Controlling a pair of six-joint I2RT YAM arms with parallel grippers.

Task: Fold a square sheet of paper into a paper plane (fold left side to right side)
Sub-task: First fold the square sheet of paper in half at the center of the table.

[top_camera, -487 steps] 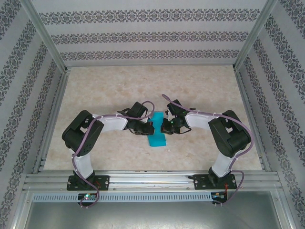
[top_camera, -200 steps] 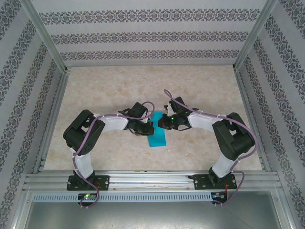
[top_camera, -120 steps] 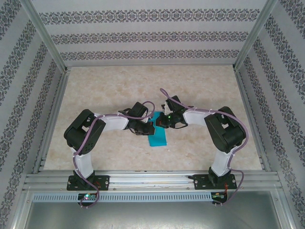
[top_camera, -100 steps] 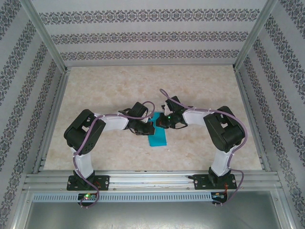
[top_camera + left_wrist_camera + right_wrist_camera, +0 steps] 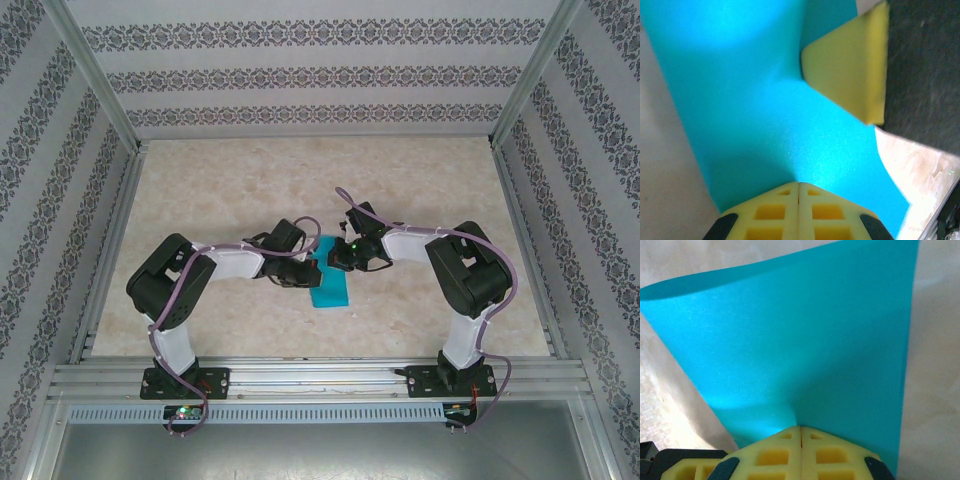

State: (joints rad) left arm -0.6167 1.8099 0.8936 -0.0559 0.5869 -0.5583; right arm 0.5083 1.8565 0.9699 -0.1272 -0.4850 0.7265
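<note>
Sheet: the thin teal-blue square sheet of paper [image 5: 331, 289] is seen as a narrow band mid-way across the marbled beige table [image 5: 240, 190]. Its long axis runs near to far, between the two grippers.
Left gripper: the left gripper [image 5: 799, 192] is closed with its tip touching the sheet; a pinch cannot be confirmed.
Right gripper: the right gripper [image 5: 800, 437] is clamped on the sheet, which bows upward from it.
Key relation: the left side is judged to lie folded over to the right already.

Black-white arms [image 5: 240, 262], purple cables [image 5: 228, 244], possibly green light [image 5: 352, 241].
</note>
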